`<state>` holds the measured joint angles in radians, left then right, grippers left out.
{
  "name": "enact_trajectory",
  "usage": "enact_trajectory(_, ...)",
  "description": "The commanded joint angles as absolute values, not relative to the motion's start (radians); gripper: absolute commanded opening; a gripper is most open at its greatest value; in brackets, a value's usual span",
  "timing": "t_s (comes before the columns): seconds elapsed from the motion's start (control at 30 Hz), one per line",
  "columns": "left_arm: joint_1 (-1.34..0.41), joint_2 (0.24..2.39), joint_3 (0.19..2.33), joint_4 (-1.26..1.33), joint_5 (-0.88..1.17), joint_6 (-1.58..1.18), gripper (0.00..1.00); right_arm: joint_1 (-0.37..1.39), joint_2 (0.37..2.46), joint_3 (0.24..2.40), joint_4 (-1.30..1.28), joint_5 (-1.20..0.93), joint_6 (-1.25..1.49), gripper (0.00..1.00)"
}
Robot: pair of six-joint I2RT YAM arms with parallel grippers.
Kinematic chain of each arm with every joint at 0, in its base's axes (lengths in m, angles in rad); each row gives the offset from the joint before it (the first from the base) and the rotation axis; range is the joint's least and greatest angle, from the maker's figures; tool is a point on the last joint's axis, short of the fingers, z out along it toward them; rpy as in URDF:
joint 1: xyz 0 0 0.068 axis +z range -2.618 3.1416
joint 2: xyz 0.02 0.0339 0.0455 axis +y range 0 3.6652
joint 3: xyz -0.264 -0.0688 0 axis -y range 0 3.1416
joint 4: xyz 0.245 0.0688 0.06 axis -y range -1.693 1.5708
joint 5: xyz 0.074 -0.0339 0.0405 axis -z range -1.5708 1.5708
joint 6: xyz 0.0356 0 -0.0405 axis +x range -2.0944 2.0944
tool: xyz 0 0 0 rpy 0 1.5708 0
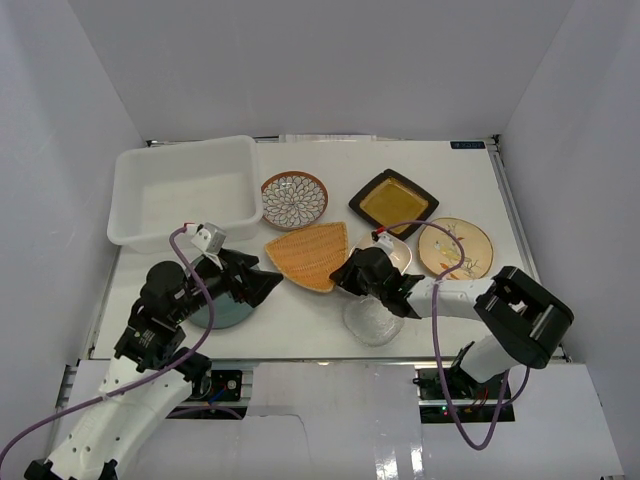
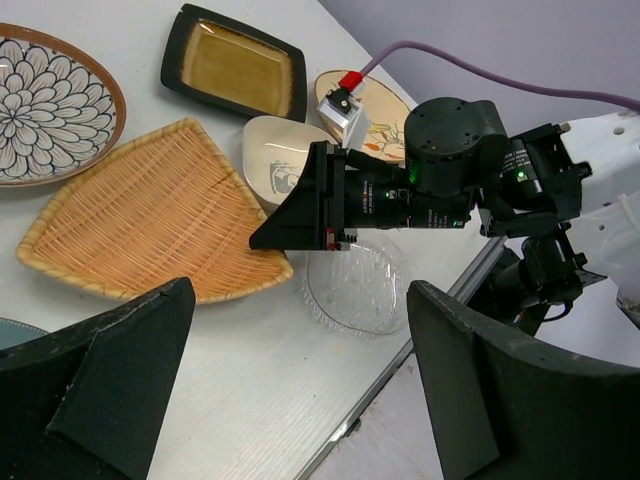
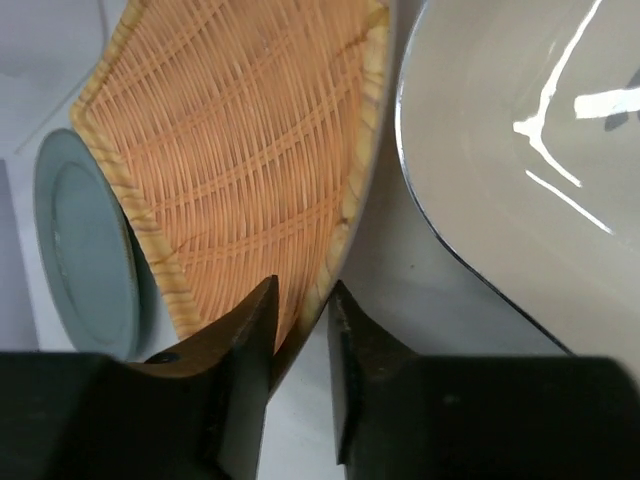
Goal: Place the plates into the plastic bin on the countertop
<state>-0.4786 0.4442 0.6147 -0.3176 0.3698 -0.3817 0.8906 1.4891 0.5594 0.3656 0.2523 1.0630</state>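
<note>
Straddling the rim of the orange woven plate, the right gripper has its fingers narrow — whether they pinch it, I cannot tell. The cream bowl lies right of those fingers, the grey-blue plate left. The left gripper gapes wide, holding nothing; the plastic bin stands apart from its fingers.

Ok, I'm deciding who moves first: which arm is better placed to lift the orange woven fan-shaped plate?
The right. The right gripper pinches the rim of the orange woven fan-shaped plate, one finger on either side. The left gripper hangs wide open, over by the grey-blue round plate.
</note>
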Motion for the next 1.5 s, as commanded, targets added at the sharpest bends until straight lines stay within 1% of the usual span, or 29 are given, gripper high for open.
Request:
enact_trajectory(0.0, -0.483, 0.430, 0.640, -0.330, 0.347, -0.376, 0.98, 0.894, 1.503, 0.586, 0.448, 0.284, 1.117, 0.26)
enact_trajectory(0.07, -0.485, 0.423, 0.641, -0.333, 0.339, -0.377, 0.98, 0.894, 1.464, 0.558, 0.466, 0.293, 1.124, 0.17)
enact_trajectory(0.1, -0.488, 0.420, 0.643, -0.337, 0.331, -0.377, 0.98, 0.903, 1.438, 0.548, 0.466, 0.305, 1.114, 0.11)
enact_trajectory(0.13, -0.489, 0.414, 0.643, -0.337, 0.315, -0.380, 0.98, 0.907, 1.412, 0.543, 0.454, 0.334, 1.106, 0.09)
enact_trajectory(0.27, -0.495, 0.408, 0.652, -0.336, 0.258, -0.399, 0.98, 0.960, 1.206, 0.575, 0.295, 0.414, 1.023, 0.08)
enact_trajectory(0.33, -0.495, 0.402, 0.653, -0.337, 0.226, -0.408, 0.98, 0.979, 1.142, 0.594, 0.244, 0.448, 0.977, 0.08)
enact_trajectory(0.37, -0.497, 0.393, 0.655, -0.336, 0.191, -0.414, 0.98, 1.003, 1.081, 0.609, 0.201, 0.463, 0.965, 0.08)
enact_trajectory(0.47, -0.497, 0.377, 0.660, -0.359, 0.099, -0.423, 0.98, 1.035, 0.993, 0.629, 0.158, 0.506, 0.917, 0.08)
enact_trajectory(0.57, -0.500, 0.364, 0.675, -0.402, 0.016, -0.443, 0.98, 1.043, 0.965, 0.676, 0.135, 0.491, 0.855, 0.08)
enact_trajectory(0.6, -0.500, 0.351, 0.681, -0.419, -0.059, -0.452, 0.98, 1.045, 0.969, 0.724, 0.137, 0.483, 0.830, 0.08)
enact_trajectory(0.63, -0.499, 0.344, 0.693, -0.422, -0.086, -0.456, 0.98, 1.045, 0.977, 0.754, 0.133, 0.482, 0.801, 0.08)
enact_trajectory(0.7, -0.500, 0.319, 0.718, -0.422, -0.135, -0.462, 0.98, 1.043, 1.043, 0.872, 0.143, 0.483, 0.711, 0.08)
enact_trajectory(0.77, -0.500, 0.310, 0.788, -0.419, -0.143, -0.460, 0.98, 1.043, 1.147, 0.967, 0.162, 0.463, 0.620, 0.08)
enact_trajectory(0.8, -0.500, 0.301, 0.811, -0.419, -0.152, -0.454, 0.98, 1.043, 1.187, 1.071, 0.184, 0.447, 0.597, 0.08)
enact_trajectory(0.87, -0.500, 0.299, 0.871, -0.423, -0.160, -0.442, 0.98, 1.035, 1.316, 1.181, 0.201, 0.423, 0.539, 0.08)
enact_trajectory(0.9, -0.500, 0.301, 0.899, -0.429, -0.169, -0.437, 0.98, 1.031, 1.368, 1.295, 0.204, 0.413, 0.523, 0.08)
enact_trajectory(0.93, -0.500, 0.301, 0.908, -0.442, -0.173, -0.437, 0.98, 1.017, 1.465, 1.349, 0.204, 0.400, 0.514, 0.08)
enact_trajectory(1.0, -0.502, 0.299, 0.916, -0.446, -0.176, -0.440, 0.98, 0.999, 1.572, 1.461, 0.204, 0.329, 0.523, 0.08)
enact_trajectory(1.03, -0.503, 0.298, 0.913, -0.449, -0.178, -0.443, 0.98, 0.990, 1.685, 1.591, 0.187, 0.321, 0.523, 0.08)
enact_trajectory(1.07, -0.503, 0.296, 0.911, -0.451, -0.179, -0.445, 0.98, 0.985, 1.744, 1.667, 0.169, 0.292, 0.525, 0.08)
enact_trajectory(1.1, -0.505, 0.298, 0.910, -0.454, -0.186, -0.445, 0.98, 0.980, 1.872, 1.746, 0.151, 0.275, 0.528, 0.08)
enact_trajectory(1.13, -0.505, 0.299, 0.908, -0.456, -0.187, -0.445, 0.98, 0.980, 1.938, 1.914, 0.120, 0.258, 0.522, 0.08)
enact_trajectory(1.2, -0.508, 0.304, 0.908, -0.456, -0.189, -0.443, 0.98, 0.979, 2.072, 2.090, 0.092, 0.242, 0.517, 0.08)
enact_trajectory(1.23, -0.511, 0.307, 0.910, -0.459, -0.190, -0.443, 0.98, 0.977, 2.198, 2.253, 0.077, 0.236, 0.517, 0.08)
enact_trajectory(1.27, -0.514, 0.310, 0.905, -0.456, -0.189, -0.445, 0.98, 0.976, 2.254, 2.322, 0.072, 0.232, 0.518, 0.08)
enact_trajectory(1.3, -0.517, 0.310, 0.904, -0.457, -0.190, -0.443, 0.98, 0.976, 2.345, 2.374, 0.080, 0.230, 0.534, 0.08)
enact_trajectory(1.33, -0.518, 0.311, 0.900, -0.457, -0.198, -0.439, 0.98, 0.973, 2.374, 2.406, 0.104, 0.227, 0.543, 0.08)
enact_trajectory(1.4, -0.522, 0.311, 0.891, -0.457, -0.209, -0.434, 0.98, 0.970, 2.417, 2.367, 0.242, 0.227, 0.583, 0.08)
enact_trajectory(1.47, -0.528, 0.313, 0.884, -0.457, -0.216, -0.428, 0.98, 0.965, 2.456, 2.388, 0.287, 0.230, 0.609, 0.08)
